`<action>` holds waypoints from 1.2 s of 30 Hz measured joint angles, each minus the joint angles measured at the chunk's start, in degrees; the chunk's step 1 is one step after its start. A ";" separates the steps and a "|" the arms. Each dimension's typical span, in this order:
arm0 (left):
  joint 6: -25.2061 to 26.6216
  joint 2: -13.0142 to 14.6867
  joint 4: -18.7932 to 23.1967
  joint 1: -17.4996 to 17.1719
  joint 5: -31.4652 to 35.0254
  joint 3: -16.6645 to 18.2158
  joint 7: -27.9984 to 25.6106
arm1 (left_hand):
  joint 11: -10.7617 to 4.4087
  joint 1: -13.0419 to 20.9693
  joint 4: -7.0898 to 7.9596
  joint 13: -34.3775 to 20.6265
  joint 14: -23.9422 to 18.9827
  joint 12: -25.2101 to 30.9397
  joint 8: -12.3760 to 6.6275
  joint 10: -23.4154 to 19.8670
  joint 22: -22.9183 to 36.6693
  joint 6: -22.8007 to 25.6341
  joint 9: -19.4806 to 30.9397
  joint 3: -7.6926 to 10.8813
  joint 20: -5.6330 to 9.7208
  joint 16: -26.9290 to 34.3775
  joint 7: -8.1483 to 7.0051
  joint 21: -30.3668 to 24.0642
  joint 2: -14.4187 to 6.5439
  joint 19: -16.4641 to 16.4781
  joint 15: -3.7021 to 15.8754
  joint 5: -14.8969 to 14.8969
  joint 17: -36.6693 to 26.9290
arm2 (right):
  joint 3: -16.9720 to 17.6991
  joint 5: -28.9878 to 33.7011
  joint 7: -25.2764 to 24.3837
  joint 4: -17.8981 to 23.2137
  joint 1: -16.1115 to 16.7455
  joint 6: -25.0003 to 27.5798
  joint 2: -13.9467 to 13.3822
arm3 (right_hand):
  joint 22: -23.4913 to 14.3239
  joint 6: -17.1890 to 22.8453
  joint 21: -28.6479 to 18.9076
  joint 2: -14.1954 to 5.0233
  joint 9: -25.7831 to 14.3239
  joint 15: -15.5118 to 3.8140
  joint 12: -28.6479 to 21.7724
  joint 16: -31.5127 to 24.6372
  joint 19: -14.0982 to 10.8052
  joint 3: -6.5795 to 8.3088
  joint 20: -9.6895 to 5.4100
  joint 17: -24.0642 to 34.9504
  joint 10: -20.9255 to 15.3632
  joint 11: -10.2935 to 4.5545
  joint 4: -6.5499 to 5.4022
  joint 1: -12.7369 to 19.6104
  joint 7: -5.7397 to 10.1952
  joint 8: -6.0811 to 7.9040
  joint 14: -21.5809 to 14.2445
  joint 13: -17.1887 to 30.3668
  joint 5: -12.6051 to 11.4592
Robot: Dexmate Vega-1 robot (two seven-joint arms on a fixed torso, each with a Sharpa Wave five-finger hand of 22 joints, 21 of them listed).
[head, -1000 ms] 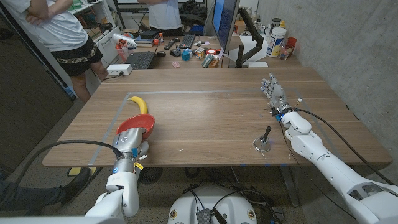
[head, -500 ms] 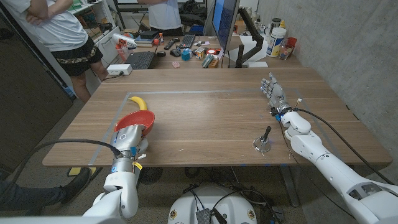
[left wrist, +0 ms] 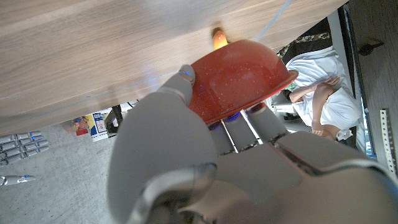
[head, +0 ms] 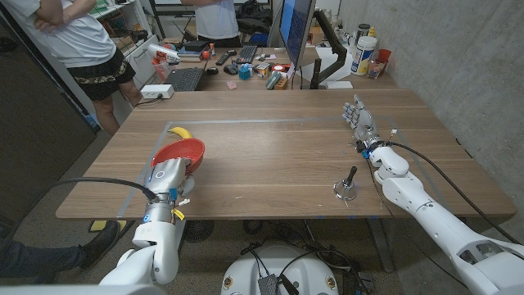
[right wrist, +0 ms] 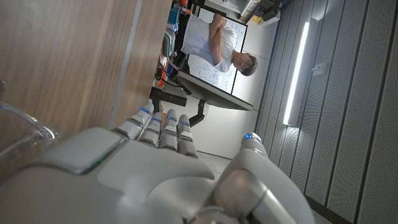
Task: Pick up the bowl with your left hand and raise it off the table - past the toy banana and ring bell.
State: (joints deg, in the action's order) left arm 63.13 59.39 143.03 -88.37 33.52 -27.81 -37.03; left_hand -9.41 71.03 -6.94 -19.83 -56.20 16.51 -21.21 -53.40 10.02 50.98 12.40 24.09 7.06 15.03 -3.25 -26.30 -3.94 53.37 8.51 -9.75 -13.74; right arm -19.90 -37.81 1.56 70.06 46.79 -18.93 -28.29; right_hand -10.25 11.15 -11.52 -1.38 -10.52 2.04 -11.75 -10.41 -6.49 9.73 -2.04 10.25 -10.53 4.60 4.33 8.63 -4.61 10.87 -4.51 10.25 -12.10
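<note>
I have the red bowl (head: 180,152) clamped in my left hand (head: 169,180), thumb on its rim, at about 8 o'clock on the table (head: 278,156); I judge it lifted, hiding most of the toy banana (head: 180,131). My right hand (head: 360,123) waits with fingers apart, holding nothing, beyond the ring bell (head: 346,188). I can read no writing.

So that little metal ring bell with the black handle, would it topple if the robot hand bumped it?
Probably, yes. The small metal ring bell with the black handle looks top-heavy: a thin upright handle on a small base, and it already seems to lean slightly. Its rounded metal base would likely slide on the smooth wooden table, then roll in a curve once tipped. It looks rigid, not fragile.
</note>
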 measured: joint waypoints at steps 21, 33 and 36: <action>-0.66 2.53 2.35 0.98 2.78 1.10 3.03 | 0.02 -0.62 0.00 -0.52 0.00 -0.21 -0.26 0.00 -0.03 0.00 -0.05 0.00 -0.12 -0.22 0.00 0.02 0.01 -0.31 0.00 0.18 -0.26 | 0.19 0.11 -0.42 0.72 0.11 0.63 -0.51 | 0.00 0.00 0.00 -0.23 0.00 0.00 0.00 0.00 0.00 -0.24 0.00 0.00 0.00 0.00 0.24 0.23 0.00 0.00 0.00 0.00 0.00; -0.16 3.78 3.43 1.44 5.29 1.65 4.45 | -0.20 -0.92 0.00 -0.79 0.00 -0.43 -0.24 -0.44 -0.04 0.00 -0.01 0.00 -0.14 -0.44 0.00 0.04 0.03 -0.53 0.00 -0.06 -0.25 | 0.09 0.29 -0.44 0.26 -0.35 0.64 -0.19 | 0.00 0.00 0.00 -0.23 0.00 0.00 0.00 0.00 0.00 -0.24 0.00 0.00 0.00 0.00 0.24 0.23 0.00 0.00 0.00 0.00 0.00; -0.02 4.00 3.72 1.44 6.05 1.95 4.86 | -0.12 -1.10 0.00 -0.79 0.00 -0.43 -0.24 -0.52 -0.03 0.00 0.00 0.00 -0.14 -0.44 0.00 0.25 0.13 -0.53 0.00 -0.06 -0.25 | 0.01 0.34 -0.50 0.10 -0.43 0.64 -0.07 | 0.00 0.00 0.00 -0.23 0.00 0.00 0.00 0.00 0.00 -0.24 0.00 0.00 0.00 0.00 0.24 0.23 0.00 0.00 0.00 0.00 0.00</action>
State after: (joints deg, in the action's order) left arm 63.12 63.39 146.74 -86.93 39.57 -25.85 -32.17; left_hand -9.53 69.93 -6.94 -20.62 -56.20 16.08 -21.45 -53.92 9.99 50.98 12.40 24.10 6.93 14.59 -3.24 -26.05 -3.82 52.84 8.51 -9.82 -13.99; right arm -19.89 -37.47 1.06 70.16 46.37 -18.29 -28.36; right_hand -10.25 11.15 -11.52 -1.61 -10.52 2.04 -11.74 -10.41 -6.49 9.49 -2.04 10.25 -10.53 4.60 4.57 8.86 -4.60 10.87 -4.51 10.24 -12.10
